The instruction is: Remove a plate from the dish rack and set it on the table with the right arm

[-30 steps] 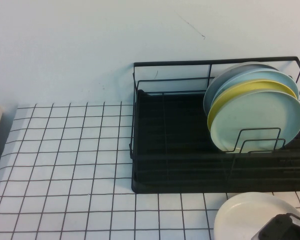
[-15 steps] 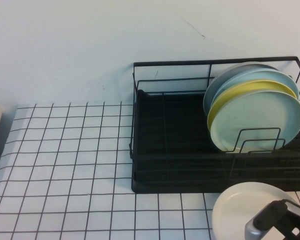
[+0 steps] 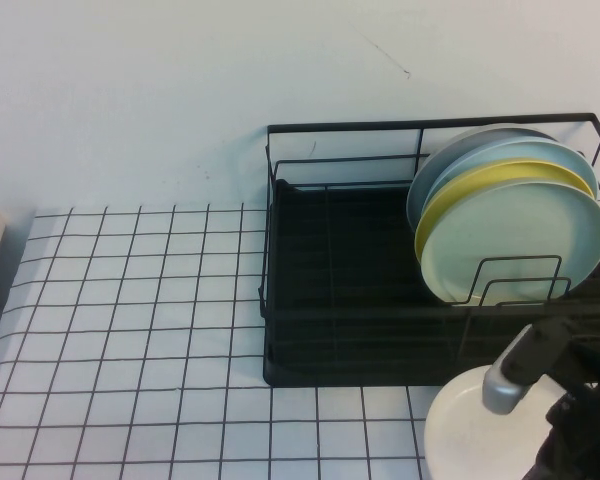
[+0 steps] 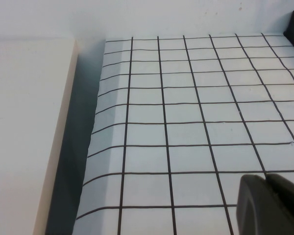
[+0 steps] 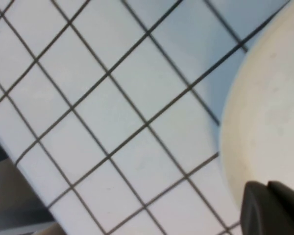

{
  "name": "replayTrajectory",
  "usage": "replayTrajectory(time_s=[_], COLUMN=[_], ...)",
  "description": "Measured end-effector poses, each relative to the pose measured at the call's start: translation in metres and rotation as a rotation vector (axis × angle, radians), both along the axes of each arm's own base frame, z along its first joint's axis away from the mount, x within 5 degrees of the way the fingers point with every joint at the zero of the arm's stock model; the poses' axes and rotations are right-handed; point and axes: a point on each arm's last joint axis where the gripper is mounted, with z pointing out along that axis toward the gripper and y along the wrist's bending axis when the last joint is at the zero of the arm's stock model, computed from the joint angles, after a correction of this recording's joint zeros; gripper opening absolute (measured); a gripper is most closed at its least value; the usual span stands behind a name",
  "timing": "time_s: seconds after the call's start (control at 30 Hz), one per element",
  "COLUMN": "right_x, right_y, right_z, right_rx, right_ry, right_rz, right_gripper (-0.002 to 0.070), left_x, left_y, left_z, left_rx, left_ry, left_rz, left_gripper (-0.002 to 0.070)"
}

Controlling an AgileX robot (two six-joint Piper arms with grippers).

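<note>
The white plate [image 3: 470, 425] lies flat on the gridded table [image 3: 130, 300] just in front of the black dish rack [image 3: 330, 300], at the front right. My right arm [image 3: 525, 365] reaches over the plate's right part. In the right wrist view my right gripper [image 5: 267, 188] hovers over the plate [image 5: 269, 122] with its fingers together, holding nothing. My left gripper [image 4: 267, 178] is shut and empty, low over bare table at the left; it does not show in the high view.
Several plates lean in the rack's right end: a mint-green one [image 3: 515, 245] in front, then a yellow one [image 3: 500, 178], then pale blue and grey ones. A cream block [image 4: 19, 137] lies beside the table's left edge.
My right arm has risen and swung up over the plate, so its silver link now shows. The plate sits in about the same place as a second ago.
</note>
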Motion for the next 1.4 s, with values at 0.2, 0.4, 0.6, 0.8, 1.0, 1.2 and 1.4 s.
replayTrajectory(time_s=[0.2, 0.4, 0.6, 0.8, 1.0, 1.2, 1.4], right_x=[-0.004, -0.028, -0.061, -0.095, -0.120, -0.127, -0.128], right_y=[-0.027, -0.067, -0.086, -0.100, -0.111, -0.114, -0.113], right_z=[0.058, 0.108, 0.133, 0.107, 0.064, 0.047, 0.045], right_rx=[-0.146, -0.268, -0.129, 0.004, 0.047, 0.045, 0.065], right_ry=[-0.292, -0.602, -0.831, -0.903, -0.877, -0.858, -0.837], right_rz=[-0.034, -0.228, -0.372, -0.471, -0.541, -0.548, -0.558], right_gripper=[0.0000, 0.0000, 0.0000, 0.0000, 0.0000, 0.0000, 0.0000], left_x=[0.000, 0.000, 0.000, 0.000, 0.000, 0.000, 0.000], left_y=[0.000, 0.000, 0.000, 0.000, 0.000, 0.000, 0.000], left_z=[0.000, 0.000, 0.000, 0.000, 0.000, 0.000, 0.000], left_rx=[0.000, 0.000, 0.000, 0.000, 0.000, 0.000, 0.000], left_ry=[0.000, 0.000, 0.000, 0.000, 0.000, 0.000, 0.000], left_rz=[0.000, 0.000, 0.000, 0.000, 0.000, 0.000, 0.000], left_gripper=[-0.0003, -0.0003, -0.0003, -0.0003, -0.0003, -0.0003, -0.0003])
